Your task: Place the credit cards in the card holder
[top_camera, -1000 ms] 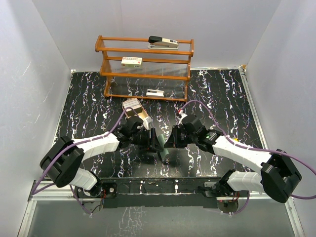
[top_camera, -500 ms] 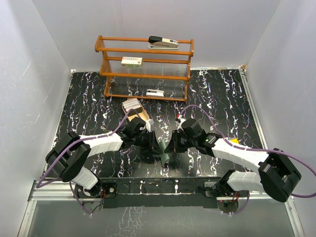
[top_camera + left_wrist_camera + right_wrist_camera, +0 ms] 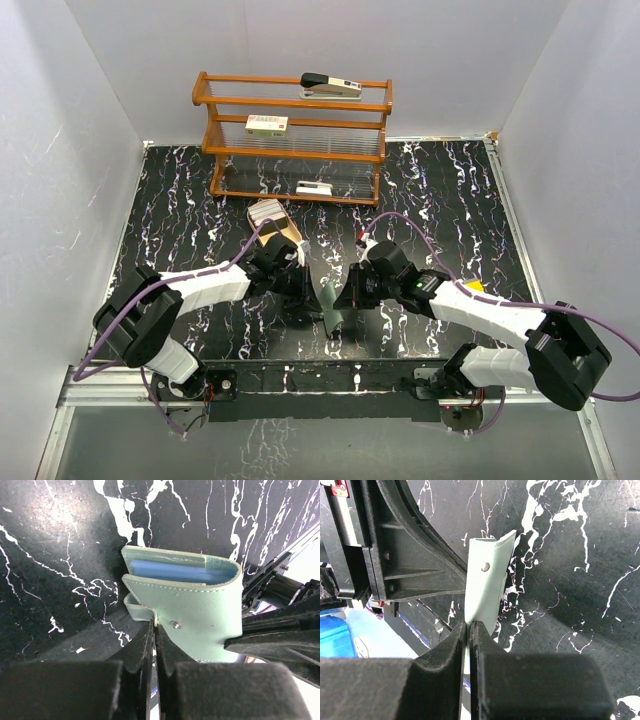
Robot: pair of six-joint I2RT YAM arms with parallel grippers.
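Observation:
The sage-green card holder stands on edge on the black marbled table between my two grippers. In the left wrist view the card holder gapes open, and the blue edge of a credit card shows in its pocket. My left gripper is shut on a thin flap of it, just left of the snap dot. My right gripper is shut on the other flap of the card holder. From above, the left gripper and the right gripper face each other across it.
A tan oval tray with something pale in it lies just behind the left gripper. At the back stands a wooden rack bearing a stapler, a white labelled box and a small white device. White walls close in both sides.
My left gripper has closed from open onto the holder's flap and shifted slightly forward. The right gripper has stayed shut on the holder and moved a little nearer.

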